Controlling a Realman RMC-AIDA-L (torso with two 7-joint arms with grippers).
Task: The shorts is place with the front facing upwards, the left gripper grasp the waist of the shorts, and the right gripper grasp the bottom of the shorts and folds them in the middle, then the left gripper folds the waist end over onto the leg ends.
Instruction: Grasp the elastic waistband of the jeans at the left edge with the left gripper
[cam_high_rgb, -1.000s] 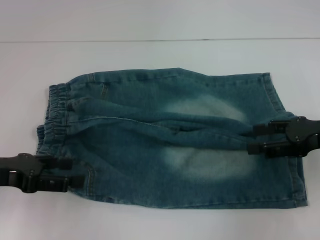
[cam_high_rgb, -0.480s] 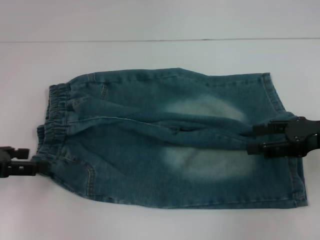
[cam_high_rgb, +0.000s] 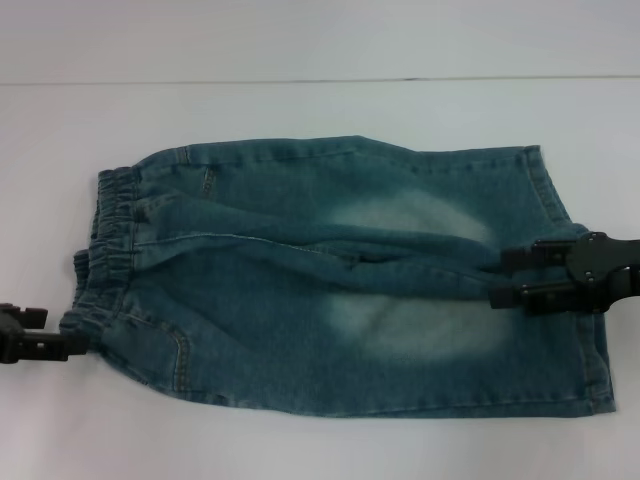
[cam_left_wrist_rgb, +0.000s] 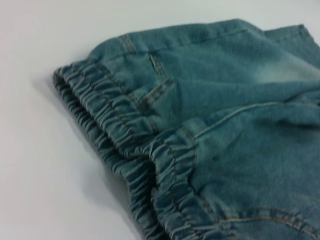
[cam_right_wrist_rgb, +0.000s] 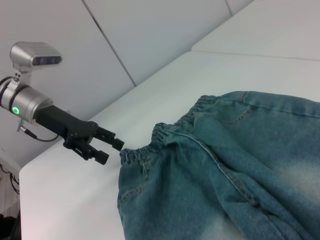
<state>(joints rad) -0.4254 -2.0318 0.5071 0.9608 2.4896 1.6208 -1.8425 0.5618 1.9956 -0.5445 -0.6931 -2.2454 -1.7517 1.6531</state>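
Much of my left gripper (cam_high_rgb: 55, 333) is cut off at the edge of the head view; only its fingers and a bit of black body show there. From my right wrist it shows whole (cam_right_wrist_rgb: 111, 150), with its silver arm behind. My left wrist camera shows none of its own fingers, only cloth. The cartoon print and orange ball are nowhere in sight on the shorts (cam_high_rgb: 340, 280), and the far side of the fabric is hidden beneath the upper layer.

My left fingers stand parted, with a clear gap between them, and their tips are right at the near corner of the waist of the shorts (cam_high_rgb: 108, 250); from my right wrist one tip seems to touch the ruffled band (cam_right_wrist_rgb: 145, 150), but I cannot tell whether any cloth lies between them.

My right gripper (cam_high_rgb: 500, 276) reaches in from the right over the bottom of the shorts (cam_high_rgb: 565, 290). Its two fingers sit apart, one above the other, along a raised fold of denim; whether they pinch that fold I cannot make out.

The shorts lie flat on the white table (cam_high_rgb: 300, 100), waist to my left, hems to my right, pale patches mid-leg.
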